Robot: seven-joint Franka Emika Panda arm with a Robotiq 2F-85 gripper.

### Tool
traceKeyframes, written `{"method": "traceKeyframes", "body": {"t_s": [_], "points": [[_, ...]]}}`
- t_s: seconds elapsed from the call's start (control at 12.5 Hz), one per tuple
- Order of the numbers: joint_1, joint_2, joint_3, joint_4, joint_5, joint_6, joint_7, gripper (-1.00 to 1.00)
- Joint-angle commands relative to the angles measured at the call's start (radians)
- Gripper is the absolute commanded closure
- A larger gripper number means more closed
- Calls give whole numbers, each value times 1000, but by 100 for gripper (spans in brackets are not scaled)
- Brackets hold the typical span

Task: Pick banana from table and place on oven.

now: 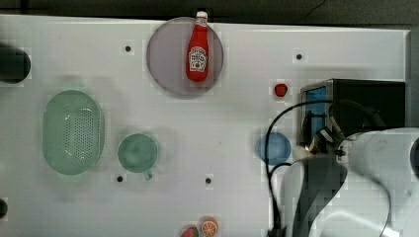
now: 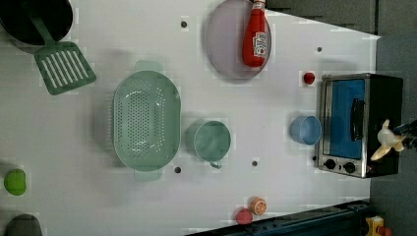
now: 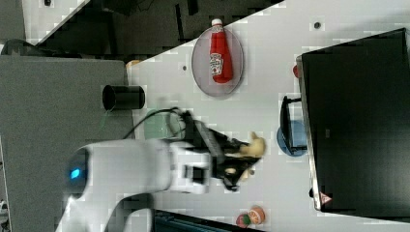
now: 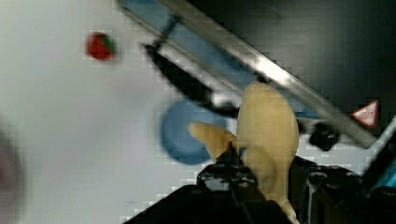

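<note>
Half the job is done: the gripper grips the banana, lifted clear of the counter. In the right view it hangs near the oven, at nine o'clock from it. Carrying across and setting down remain.

One banana, one oven, one ketchup bottle, one grey plate, one green colander, two cups: green and blue, one spatula
</note>
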Motion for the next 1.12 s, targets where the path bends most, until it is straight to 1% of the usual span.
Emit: {"method": "traceKeyframes", "body": {"t_s": [0.08,0.32,0.4,0.56,0.64,0.72,0.8,1.12], "points": [[-8,69,-58,161,25,24,-273,48],[-11,217,-121,265,33,46,-466,48],[-14,257,-136,279,53,67,-495,48],[-24,312,-159,279,153,87,-496,48],[-29,329,-165,279,179,88,-499,48],[-31,336,-167,280,180,99,-526,48],[-31,338,-166,279,180,121,-561,40],[-31,338,-166,274,180,129,-591,-49]]}}
